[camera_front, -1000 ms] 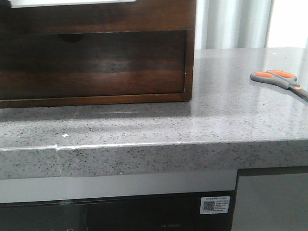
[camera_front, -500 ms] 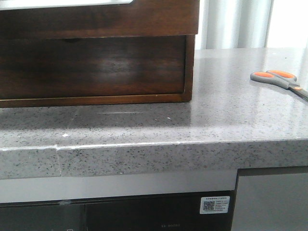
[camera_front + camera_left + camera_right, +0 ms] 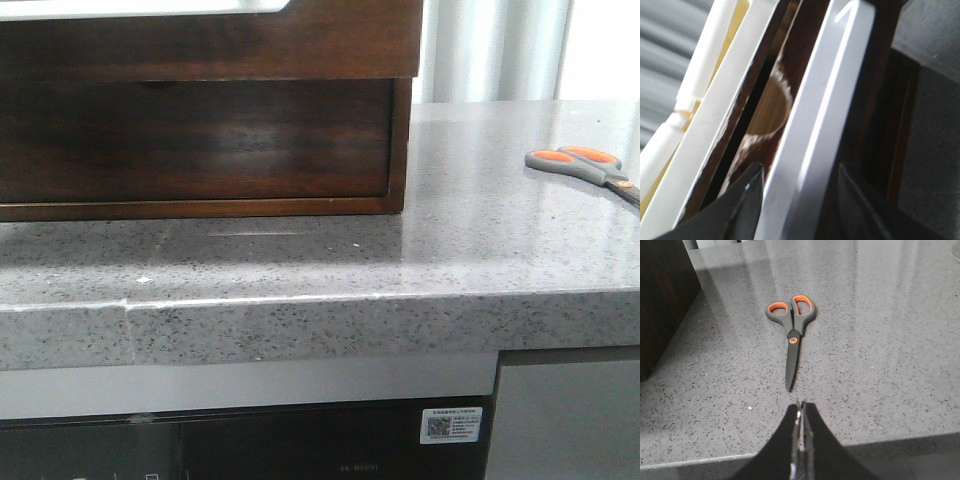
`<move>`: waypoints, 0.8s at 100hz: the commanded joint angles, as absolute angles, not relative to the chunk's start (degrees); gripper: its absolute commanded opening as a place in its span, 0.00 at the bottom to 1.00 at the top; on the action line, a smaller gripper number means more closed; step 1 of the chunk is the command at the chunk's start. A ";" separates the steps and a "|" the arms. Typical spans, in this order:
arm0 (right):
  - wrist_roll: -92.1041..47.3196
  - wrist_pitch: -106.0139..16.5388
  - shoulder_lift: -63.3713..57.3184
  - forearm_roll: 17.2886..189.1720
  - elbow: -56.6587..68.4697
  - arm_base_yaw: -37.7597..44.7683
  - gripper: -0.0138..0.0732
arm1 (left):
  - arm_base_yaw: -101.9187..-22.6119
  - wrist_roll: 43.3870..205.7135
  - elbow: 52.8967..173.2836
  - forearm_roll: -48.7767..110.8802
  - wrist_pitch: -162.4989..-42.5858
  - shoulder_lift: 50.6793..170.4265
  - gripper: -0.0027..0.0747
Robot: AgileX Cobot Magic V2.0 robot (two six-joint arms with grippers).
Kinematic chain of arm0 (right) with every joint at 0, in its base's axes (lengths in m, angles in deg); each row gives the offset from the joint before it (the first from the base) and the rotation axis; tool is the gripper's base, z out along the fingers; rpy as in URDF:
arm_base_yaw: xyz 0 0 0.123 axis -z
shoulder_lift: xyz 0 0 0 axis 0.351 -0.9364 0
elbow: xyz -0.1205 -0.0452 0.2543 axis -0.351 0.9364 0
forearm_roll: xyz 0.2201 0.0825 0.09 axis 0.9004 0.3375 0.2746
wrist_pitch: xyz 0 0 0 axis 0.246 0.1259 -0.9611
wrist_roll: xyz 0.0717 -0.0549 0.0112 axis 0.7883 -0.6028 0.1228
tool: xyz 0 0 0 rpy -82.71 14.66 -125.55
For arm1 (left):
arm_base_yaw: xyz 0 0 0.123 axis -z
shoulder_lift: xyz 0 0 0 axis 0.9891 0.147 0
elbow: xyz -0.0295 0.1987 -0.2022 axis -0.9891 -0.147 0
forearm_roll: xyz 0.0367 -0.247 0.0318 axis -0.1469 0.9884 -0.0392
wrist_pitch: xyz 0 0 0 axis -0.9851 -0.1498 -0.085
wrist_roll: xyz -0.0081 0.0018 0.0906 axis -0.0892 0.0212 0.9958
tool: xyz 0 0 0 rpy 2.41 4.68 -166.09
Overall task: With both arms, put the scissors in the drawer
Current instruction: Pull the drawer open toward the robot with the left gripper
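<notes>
The scissors (image 3: 580, 165), grey handles with orange lining, lie flat on the grey counter at the far right. In the right wrist view they (image 3: 792, 332) lie ahead with the blade tip pointing at my right gripper (image 3: 801, 407), which is shut, empty and above the counter's front edge. The drawer (image 3: 250, 45) is the upper dark brown front of the wooden box, standing out past the front below it. My left gripper (image 3: 800, 195) straddles the drawer's pale top edge (image 3: 825, 110), one finger (image 3: 745, 200) on each side, clamped on it. Neither arm shows in the front view.
Below the drawer is a second dark wood front (image 3: 200, 140) with a small half-round notch. The box's right side (image 3: 662, 295) stands left of the scissors. The counter's front edge (image 3: 320, 300) runs across, with a cabinet below. White slats (image 3: 705, 90) lie behind the drawer.
The upper drawer front has slid out toward the camera and now overhangs the lower front more. The scissors lie where they were.
</notes>
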State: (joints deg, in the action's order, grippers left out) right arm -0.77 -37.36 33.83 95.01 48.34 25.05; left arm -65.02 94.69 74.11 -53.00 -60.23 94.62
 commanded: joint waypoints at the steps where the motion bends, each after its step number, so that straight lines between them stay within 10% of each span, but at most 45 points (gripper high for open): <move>1: -1.23 -42.01 33.06 95.02 46.79 25.48 0.11 | -64.81 91.67 75.71 -55.32 -55.35 94.42 0.45; 80: -1.23 -42.72 32.92 95.02 45.56 25.48 0.11 | -64.81 74.07 75.67 -36.82 -53.58 78.59 0.44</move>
